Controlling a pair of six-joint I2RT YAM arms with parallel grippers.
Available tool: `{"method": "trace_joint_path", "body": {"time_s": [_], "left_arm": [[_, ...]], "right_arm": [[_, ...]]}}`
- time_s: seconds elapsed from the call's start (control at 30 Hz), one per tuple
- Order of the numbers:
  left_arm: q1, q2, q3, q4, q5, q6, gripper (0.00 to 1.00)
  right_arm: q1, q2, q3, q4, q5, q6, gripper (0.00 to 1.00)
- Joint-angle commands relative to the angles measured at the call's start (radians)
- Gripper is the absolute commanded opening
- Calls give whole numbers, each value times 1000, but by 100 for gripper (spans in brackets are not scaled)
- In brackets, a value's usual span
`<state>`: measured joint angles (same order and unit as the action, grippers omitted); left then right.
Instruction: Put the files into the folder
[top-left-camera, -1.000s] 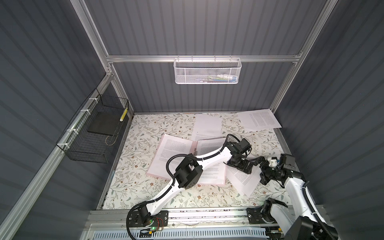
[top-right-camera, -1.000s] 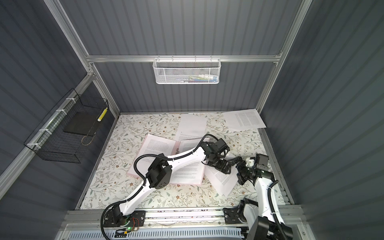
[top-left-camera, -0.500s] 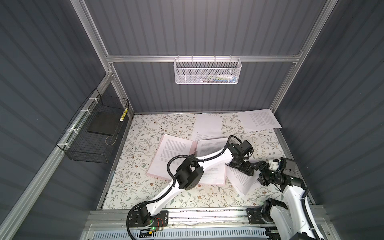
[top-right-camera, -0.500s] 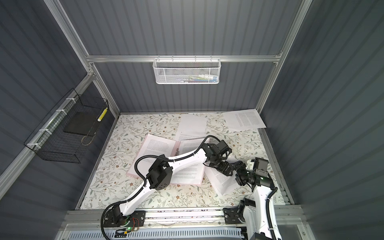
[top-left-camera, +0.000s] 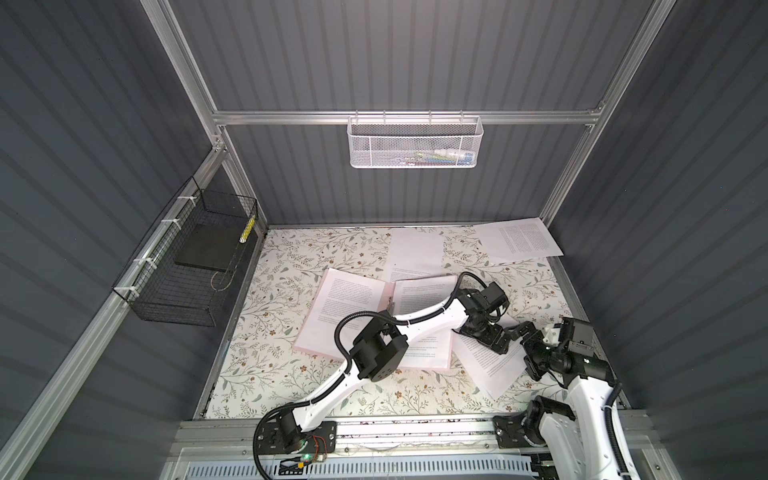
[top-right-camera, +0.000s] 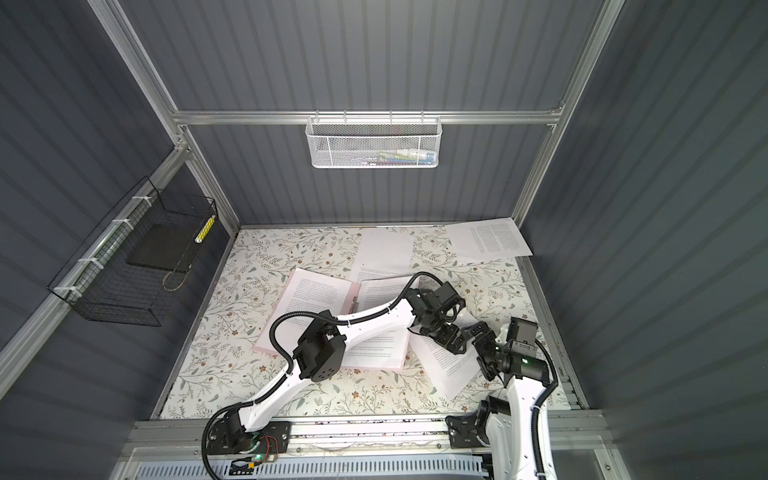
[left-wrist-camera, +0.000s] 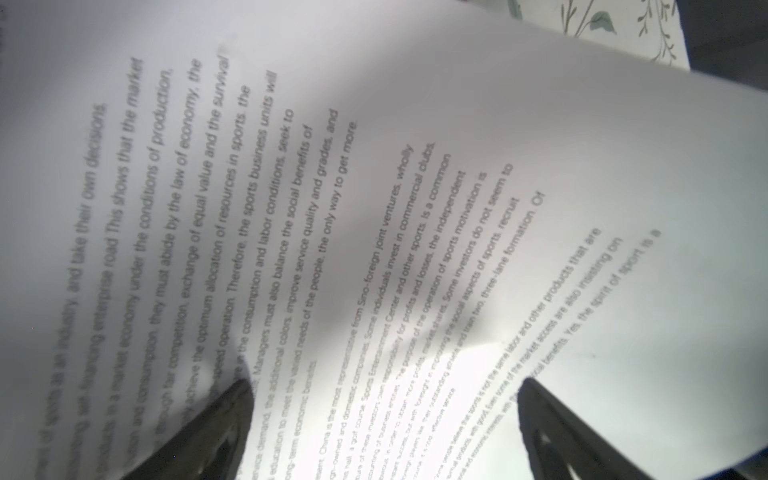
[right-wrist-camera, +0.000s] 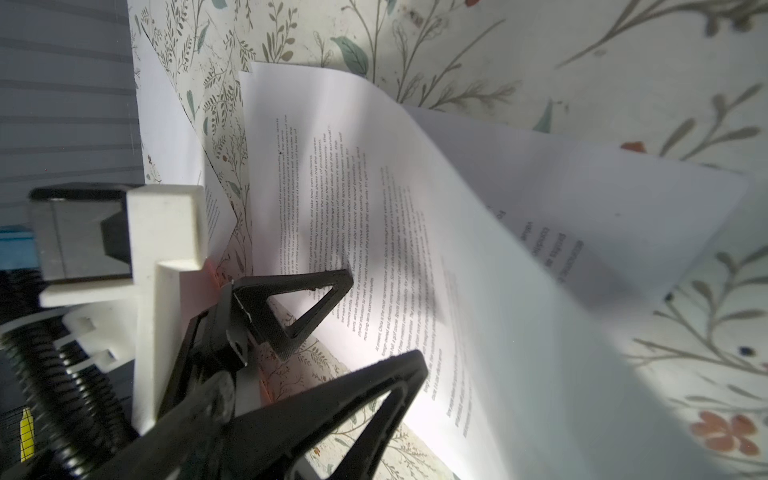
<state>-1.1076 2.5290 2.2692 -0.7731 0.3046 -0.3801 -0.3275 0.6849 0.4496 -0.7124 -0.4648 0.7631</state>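
The pink folder (top-left-camera: 385, 289) lies open mid-table, with a printed sheet on its left half (top-left-camera: 345, 299) and another on its right half (top-left-camera: 419, 291). A loose sheet (top-left-camera: 486, 365) (top-right-camera: 449, 365) lies askew by the folder's right edge. My left gripper (top-left-camera: 500, 343) (left-wrist-camera: 382, 415) reaches across and stands open just above this sheet, its text under both fingertips. My right gripper (top-left-camera: 524, 347) faces it, open at the sheet's right edge, which curls upward (right-wrist-camera: 519, 291). One of its fingers (right-wrist-camera: 374, 399) shows in the right wrist view; the raised paper hides the other. Two more files lie at the back (top-left-camera: 417, 249) (top-left-camera: 519, 241).
A black wire basket (top-left-camera: 166, 291) on the left wall holds a flat black slab (top-left-camera: 203, 249). A white mesh basket (top-left-camera: 415, 143) hangs on the back wall. Grey walls close in the floral table (top-left-camera: 291, 249). A metal rail (top-left-camera: 415, 428) runs along the front.
Both grippers have shifted a little toward the front right over the loose sheet. The right arm has drawn back and turned toward the sheet's edge.
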Motion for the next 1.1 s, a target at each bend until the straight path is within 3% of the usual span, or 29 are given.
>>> {"method": "trace_joint_path", "body": {"time_s": [0.0, 0.4, 0.7, 1.07], "left_arm": [[31, 25, -14, -61, 9, -20, 100], [31, 20, -18, -59, 16, -21, 100], [34, 20, -18, -57, 18, -20, 100], [32, 20, -25, -48, 50, -26, 100]], "right_arm": [[-10, 2, -21, -131, 178, 22, 99], [-11, -21, -55, -75, 180, 60, 99], [-10, -101, -95, -39, 209, 97, 71], [-12, -93, -162, 171, 145, 80, 74]]}}
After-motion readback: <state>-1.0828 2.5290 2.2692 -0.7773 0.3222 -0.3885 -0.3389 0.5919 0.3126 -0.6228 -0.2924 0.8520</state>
